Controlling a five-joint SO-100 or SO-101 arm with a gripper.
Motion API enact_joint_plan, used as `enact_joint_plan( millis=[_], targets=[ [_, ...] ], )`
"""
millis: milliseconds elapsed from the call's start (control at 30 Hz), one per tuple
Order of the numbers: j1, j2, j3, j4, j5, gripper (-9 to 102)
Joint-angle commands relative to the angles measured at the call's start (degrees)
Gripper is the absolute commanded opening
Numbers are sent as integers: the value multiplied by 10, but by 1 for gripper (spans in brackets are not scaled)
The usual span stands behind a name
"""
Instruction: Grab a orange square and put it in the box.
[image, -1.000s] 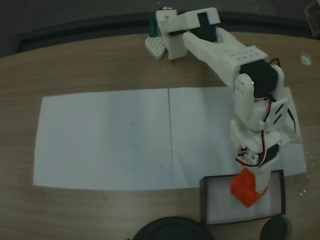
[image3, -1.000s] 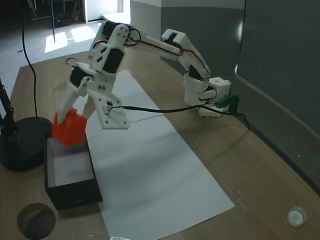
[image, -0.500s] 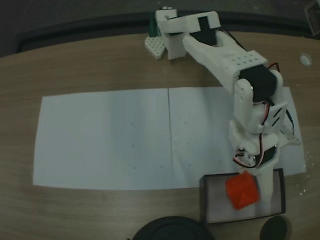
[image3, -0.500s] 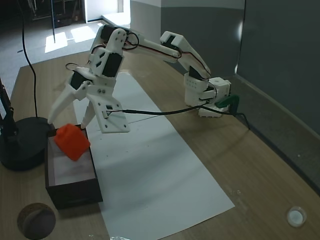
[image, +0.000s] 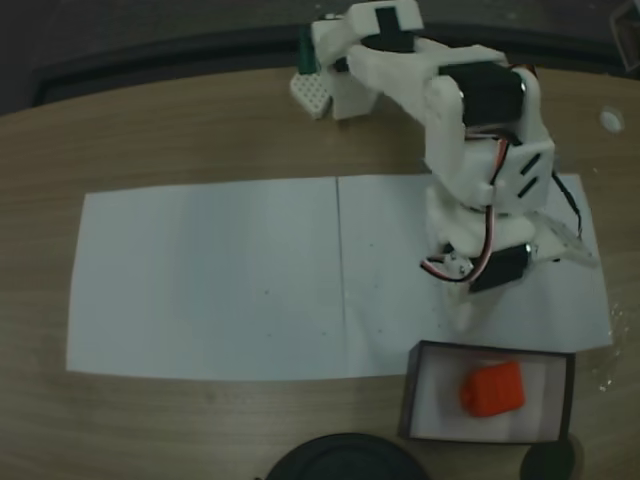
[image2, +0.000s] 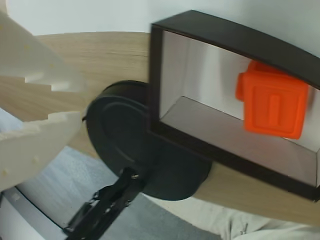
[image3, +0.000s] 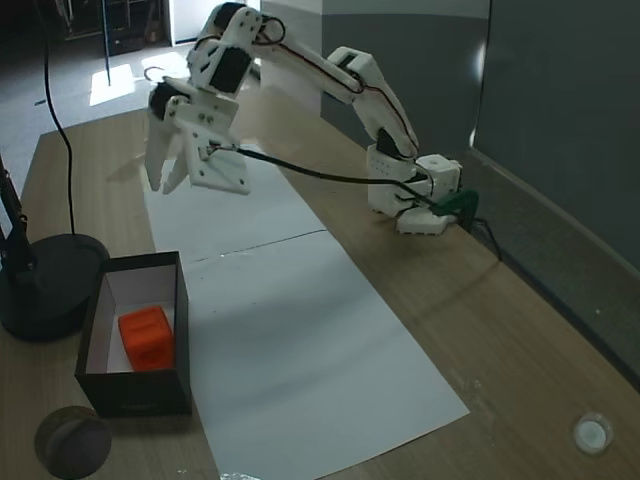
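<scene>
The orange square (image: 491, 388) lies inside the box (image: 412, 392), resting on its white floor near the middle. In another fixed view the orange square (image3: 146, 337) sits near the middle of the box (image3: 135, 397). The wrist view looks down at the orange square (image2: 272, 106) against the box's far wall (image2: 200, 145). My gripper (image3: 165, 182) hangs nearly shut and empty high above the paper, just behind the box. It points down in the fixed view from above, where my gripper (image: 462, 312) is just short of the box's back wall. Its white fingers (image2: 40, 80) stand close together.
A white paper sheet (image: 220, 280) covers the wooden table. A round black stand base (image3: 45, 290) sits beside the box, also close in the wrist view (image2: 125, 145). A small dark disc (image3: 72, 442) lies near the front edge, and a small white cap (image3: 592, 433) far off.
The gripper opened and let go of the orange square, which dropped into the box. The arm then rose and drew back over the paper.
</scene>
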Motion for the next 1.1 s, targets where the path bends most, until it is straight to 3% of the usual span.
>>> enact_joint_plan(
  millis=[0, 167, 400, 633, 800, 1067],
  targets=[
    [13, 141, -29, 33, 4, 0],
    [56, 338, 82, 34, 4, 0],
    [96, 682, 443, 22, 4, 0],
    [150, 1013, 753, -54, -1, 0],
    [199, 1154, 873, -75, -33, 0],
    [200, 1308, 948, -79, -45, 0]
  ],
)
